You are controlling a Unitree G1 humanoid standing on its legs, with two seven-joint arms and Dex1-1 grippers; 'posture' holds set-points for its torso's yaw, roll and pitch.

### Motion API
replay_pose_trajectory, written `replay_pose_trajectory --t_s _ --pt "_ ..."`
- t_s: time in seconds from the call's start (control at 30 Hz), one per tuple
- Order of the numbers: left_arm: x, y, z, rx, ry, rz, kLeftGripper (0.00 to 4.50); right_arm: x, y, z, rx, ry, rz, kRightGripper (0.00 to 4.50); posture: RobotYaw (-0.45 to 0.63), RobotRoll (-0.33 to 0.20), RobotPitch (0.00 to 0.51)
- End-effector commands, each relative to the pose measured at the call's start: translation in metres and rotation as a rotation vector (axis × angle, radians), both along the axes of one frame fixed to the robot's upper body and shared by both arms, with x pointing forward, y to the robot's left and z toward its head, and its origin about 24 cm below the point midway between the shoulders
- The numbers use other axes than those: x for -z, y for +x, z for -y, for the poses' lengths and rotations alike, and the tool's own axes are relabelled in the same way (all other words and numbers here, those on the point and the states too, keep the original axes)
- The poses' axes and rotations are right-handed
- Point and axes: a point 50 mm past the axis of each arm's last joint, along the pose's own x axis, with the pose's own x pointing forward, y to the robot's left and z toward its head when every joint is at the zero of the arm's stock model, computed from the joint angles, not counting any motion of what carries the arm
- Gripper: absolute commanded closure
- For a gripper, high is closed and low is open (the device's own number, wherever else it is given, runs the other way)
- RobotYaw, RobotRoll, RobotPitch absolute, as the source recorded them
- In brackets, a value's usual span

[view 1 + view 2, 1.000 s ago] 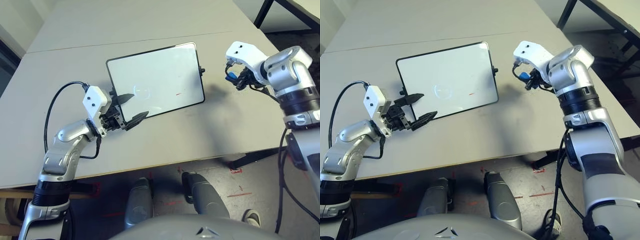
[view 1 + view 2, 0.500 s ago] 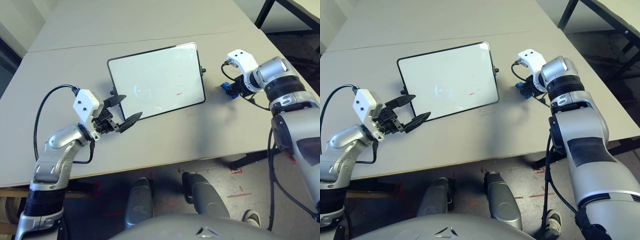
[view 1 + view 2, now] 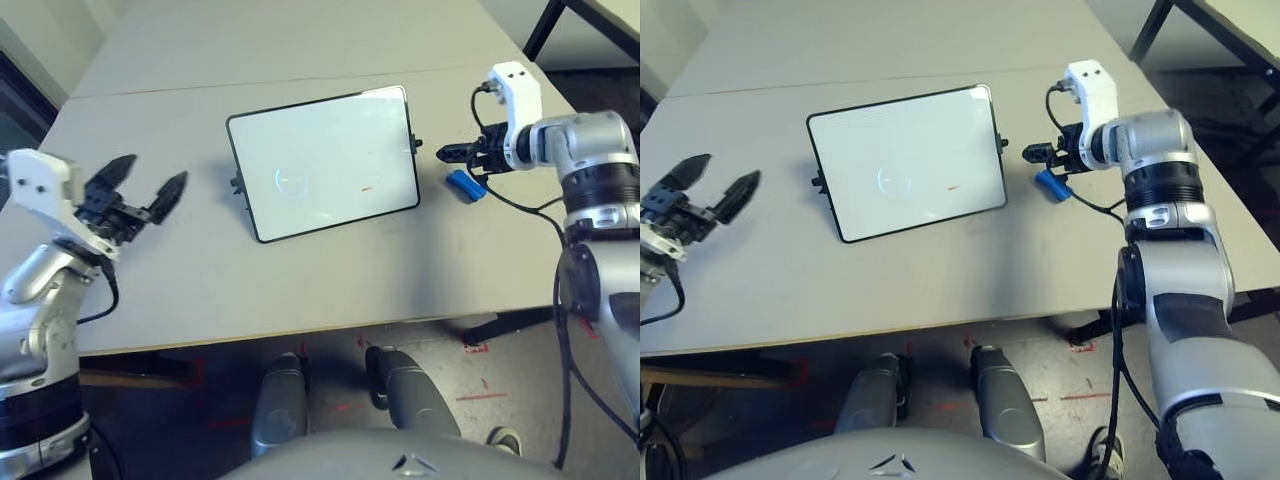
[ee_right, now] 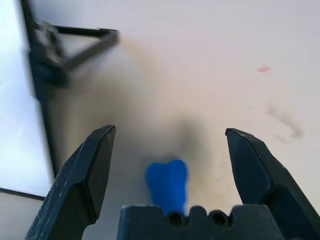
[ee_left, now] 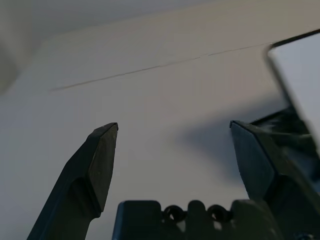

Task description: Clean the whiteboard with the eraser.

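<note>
The whiteboard (image 3: 325,160) lies in the middle of the table, with a short red stroke (image 3: 367,188) near its right edge. Just right of it, the blue eraser (image 3: 465,185) lies loose on the table. My right gripper (image 4: 170,131) hovers over the eraser, open, its fingers (image 4: 95,170) apart on either side of the eraser (image 4: 167,182) and not touching it. At the table's left side, well away from the board, my left gripper (image 3: 150,172) is open and holds nothing. The board's black frame (image 5: 280,75) shows past its fingers.
A seam (image 3: 150,88) runs across the grey table behind the board. The table's front edge (image 3: 300,335) is close to my body. A second table's black leg (image 3: 545,25) stands at the far right.
My right gripper opened beside the board and let the eraser go onto the table. My left arm pulled back leftwards, away from the board's corner.
</note>
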Motion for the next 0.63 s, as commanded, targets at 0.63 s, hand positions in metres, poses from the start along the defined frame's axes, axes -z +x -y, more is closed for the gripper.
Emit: replay_pose_trajectory --t_s 0.63 --pt "0.004 0.008 -0.047 -0.237 -0.048 -0.044 0.0 0.014 -0.022 0.053 0.255 0.21 0.501 0.02 0.05 0.0 0.141"
